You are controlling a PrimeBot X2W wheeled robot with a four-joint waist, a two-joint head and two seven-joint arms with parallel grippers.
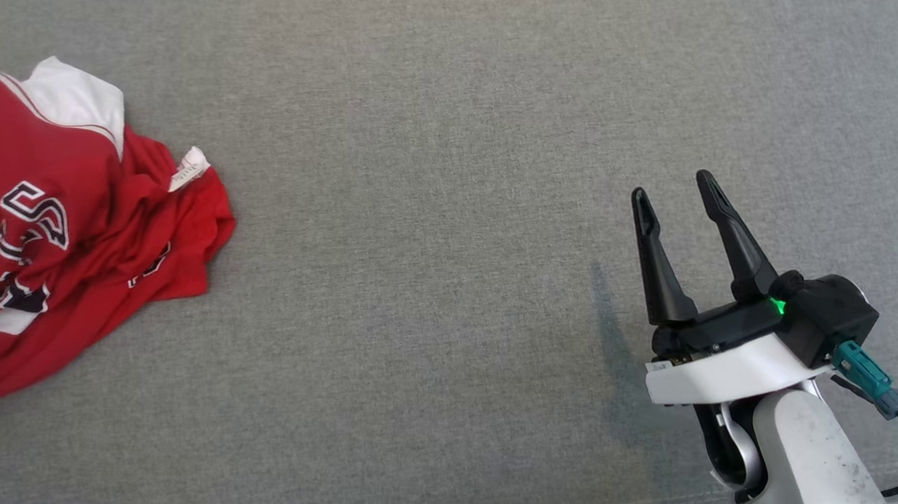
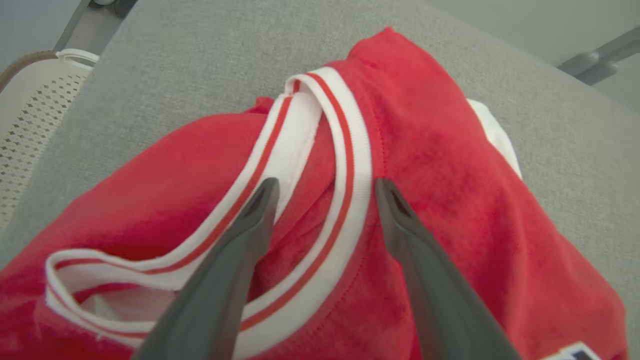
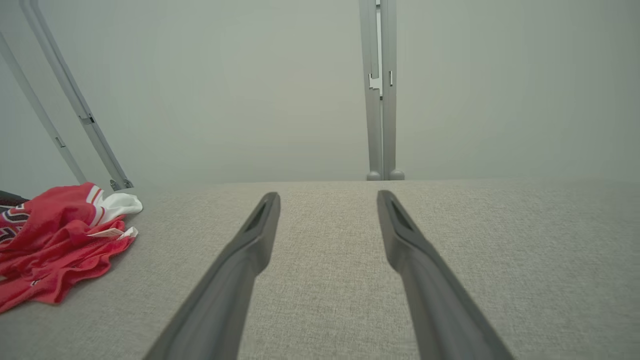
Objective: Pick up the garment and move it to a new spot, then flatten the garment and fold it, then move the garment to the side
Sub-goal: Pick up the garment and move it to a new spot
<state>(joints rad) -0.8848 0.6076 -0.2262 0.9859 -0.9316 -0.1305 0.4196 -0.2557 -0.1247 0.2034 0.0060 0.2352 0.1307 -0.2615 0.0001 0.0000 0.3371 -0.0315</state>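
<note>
"Where's the garment (image 1: 72, 248)?"

"Bunched at the left edge of the head view on the grey surface (image 1: 451, 206). My left gripper (image 2: 326, 185) hangs spread over its striped collar (image 2: 350, 165), I'd say to pinch that firm edge. My right gripper (image 1: 672, 184) is open at lower right, well apart."

"Long axis?"

"Too crumpled to tell. In the left wrist view the collar runs from lower left to upper centre."

1 red garment (image 1: 72, 263), 2 tools (image 1: 673, 185) (image 2: 326, 184)
</note>
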